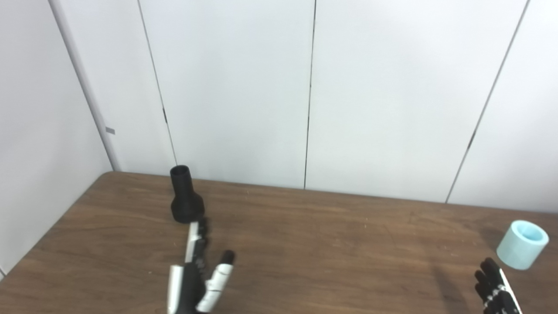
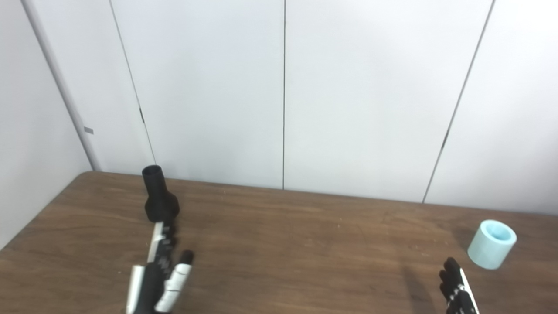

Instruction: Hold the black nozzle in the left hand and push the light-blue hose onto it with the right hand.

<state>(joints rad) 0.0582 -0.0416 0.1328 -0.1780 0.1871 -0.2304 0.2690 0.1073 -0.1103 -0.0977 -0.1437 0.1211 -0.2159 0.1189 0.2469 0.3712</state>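
Nozzle (image 1: 186, 196), black, stands upright at the table's (image 1: 305, 244) far left, left hand (image 1: 196, 270) spread and empty, fingertips just short of it. Right hand (image 1: 497, 290) empty, fingers apart, near the light-blue hose (image 1: 522, 244).

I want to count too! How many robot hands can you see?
2. The left hand is raised over the table, its fingertips just below the black nozzle. The right hand is at the bottom right corner, near the blue hose.
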